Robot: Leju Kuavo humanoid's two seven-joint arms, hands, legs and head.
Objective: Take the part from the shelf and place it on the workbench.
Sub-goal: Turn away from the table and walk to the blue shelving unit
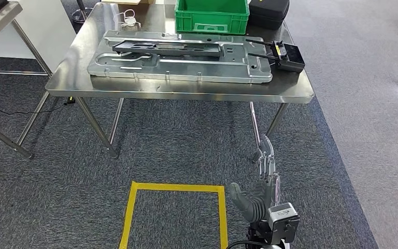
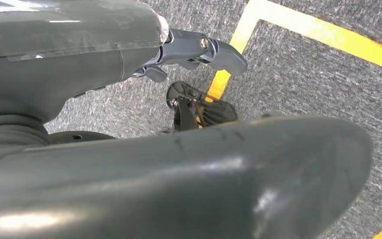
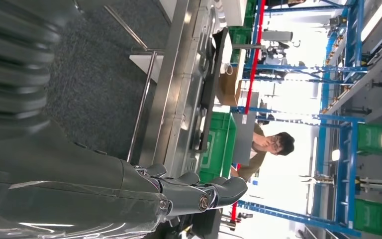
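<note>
Our right hand [image 1: 261, 194] is pointing upward with fingers spread, holding nothing, well apart from two parts [image 1: 179, 57] lying on one workbench [image 1: 290, 92]; we cannot tell our left hand's [image 2: 199, 52] fingers

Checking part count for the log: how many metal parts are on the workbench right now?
2: a large stamped sheet-metal panel flat on the workbench, and a darker narrow rail part lying on top of it. Others may be hidden.

Green crate [image 1: 211, 16] (remote [image 1: 286, 56] nearby).

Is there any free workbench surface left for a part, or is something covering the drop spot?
Most of the workbench is taken: a large metal panel spans it, with a green crate behind and black controller at its right end. Free surface is the narrow front edge and the left side. Right hand points upward, holding nothing.
</note>
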